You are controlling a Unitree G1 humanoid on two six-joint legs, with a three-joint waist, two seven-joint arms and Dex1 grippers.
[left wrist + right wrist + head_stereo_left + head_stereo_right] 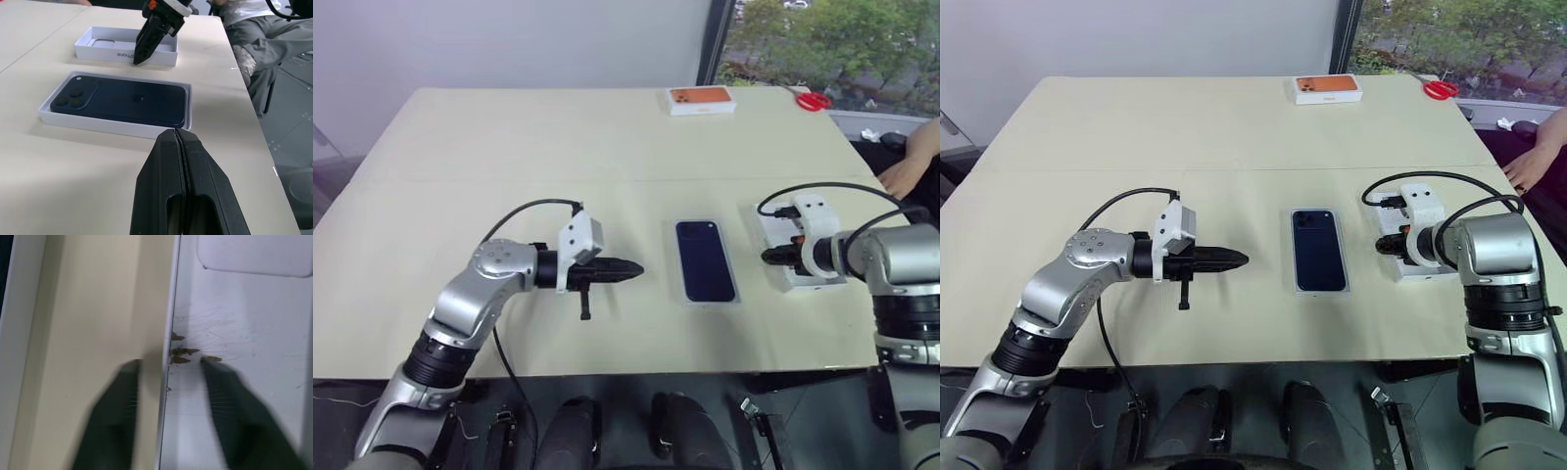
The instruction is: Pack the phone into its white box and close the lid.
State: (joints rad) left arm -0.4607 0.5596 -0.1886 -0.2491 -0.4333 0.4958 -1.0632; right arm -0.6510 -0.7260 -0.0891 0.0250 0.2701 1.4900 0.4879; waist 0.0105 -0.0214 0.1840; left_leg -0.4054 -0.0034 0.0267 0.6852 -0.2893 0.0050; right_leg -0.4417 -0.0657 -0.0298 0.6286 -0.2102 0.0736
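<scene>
Currently the phone [705,260] lies face down in the white box [117,128], between both arms. Beside it, the lid [98,49] lies open side up. The right gripper [168,377], fingers spread, straddles one lid wall. The left gripper [182,196] hovers pressed together. Thin cardboard is probably light and crushable: pinch the wall gently.

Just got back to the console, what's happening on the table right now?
The phone already lies in the white box. The right gripper is at the near wall of the upturned lid beside it, fingers open astride that wall, not yet lifting. The left gripper is shut, empty and clear of the box.
</scene>
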